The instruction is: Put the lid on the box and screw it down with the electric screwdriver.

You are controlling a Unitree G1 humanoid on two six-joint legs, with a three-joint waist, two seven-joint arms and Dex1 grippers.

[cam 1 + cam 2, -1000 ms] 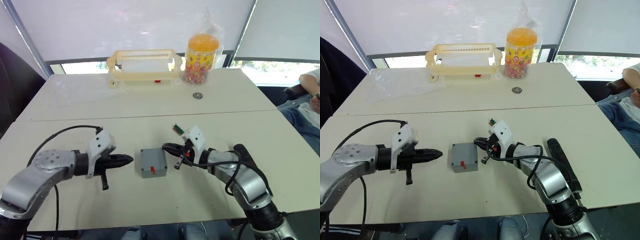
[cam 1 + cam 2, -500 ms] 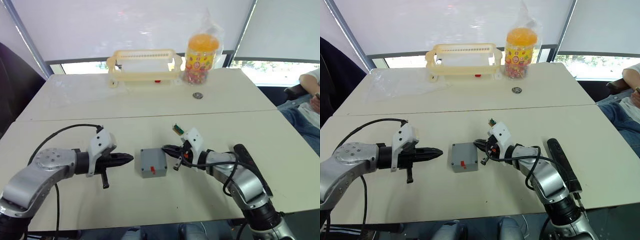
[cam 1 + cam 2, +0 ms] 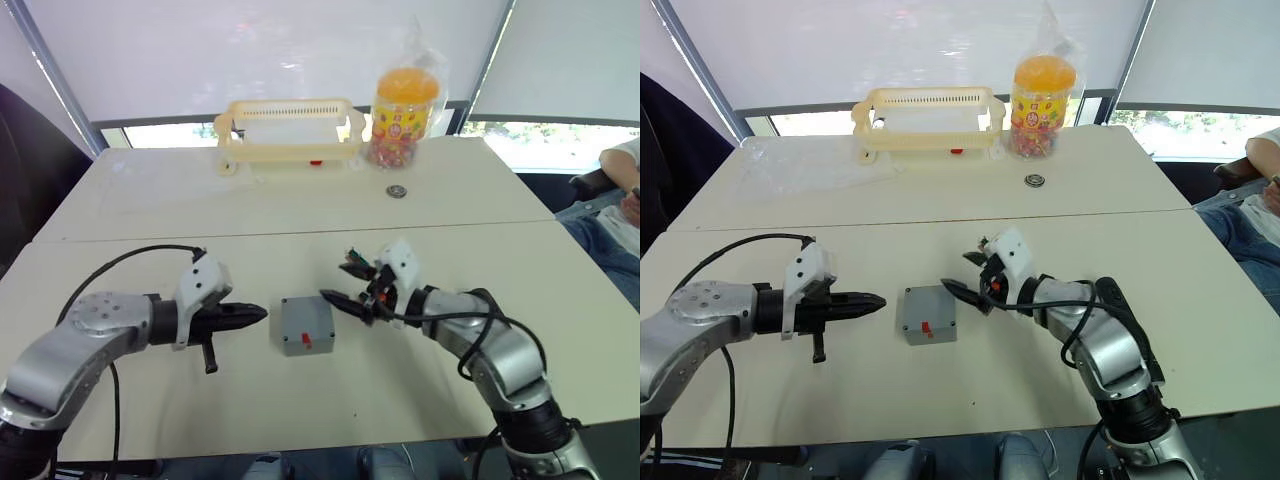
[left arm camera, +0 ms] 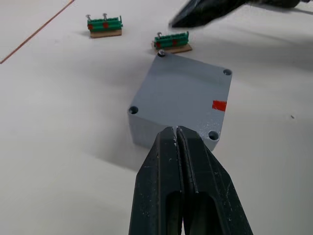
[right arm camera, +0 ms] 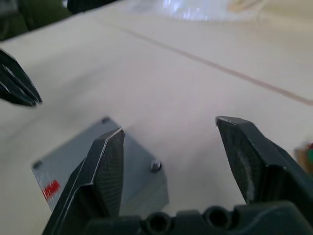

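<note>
The box (image 3: 306, 324) sits just below the middle of the head views, on the near half of the table (image 3: 300, 215), with the lid (image 4: 188, 95) lying flat on its top and a small red mark on the lid's near edge. Screw holes show at the lid's corners; one far corner seems to hold a raised screw head, though it is too small to be sure.

The left gripper (image 3: 256, 316) hovers at centre left of the frame, its tip pointing at the box's left side with a clear gap between them. Its two black fingers are clenched tight together, with nothing held.

The right gripper (image 3: 345, 290) is right of centre, its fingers spread wide apart and empty; the lower finger reaches close to the box's upper right corner.

The screwdriver (image 3: 1118, 320) lies at lower right, partly behind the right arm.

Two small green pieces (image 4: 104, 26) lie beyond the box. A cream basket (image 3: 289, 132) and an orange-lidded jar (image 3: 404, 102) stand at top centre.
</note>
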